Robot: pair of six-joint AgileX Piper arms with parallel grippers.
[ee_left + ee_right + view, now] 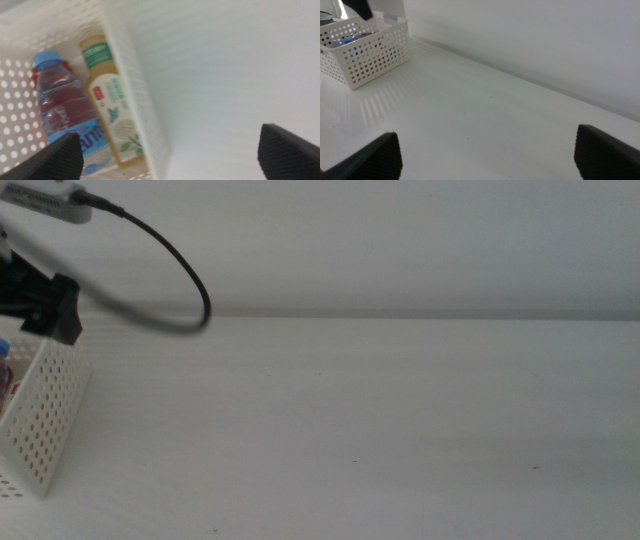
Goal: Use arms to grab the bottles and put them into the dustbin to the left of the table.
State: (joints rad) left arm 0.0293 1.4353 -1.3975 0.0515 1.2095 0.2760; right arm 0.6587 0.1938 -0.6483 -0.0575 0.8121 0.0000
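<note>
My left gripper [172, 159] hangs open over the dustbin's [131, 85] table-side wall, holding nothing. In the dustbin lie the bottles side by side: the blue-capped water bottle [65, 107], the orange juice bottle [111, 107] and, mostly hidden behind the water bottle, the red cola can [36, 76]. In the middle view the left gripper [55, 315] shows as a black jaw above the dustbin [45, 425] at the table's [380, 430] left edge. My right gripper [492, 155] waits open high over the table, far from the dustbin [370, 52].
The left arm's thick black cable [175, 270] loops out over the table's back left. A pale wall [400, 240] rises behind the table's far edge. The white tabletop [485, 110] stretches between the dustbin and the right gripper.
</note>
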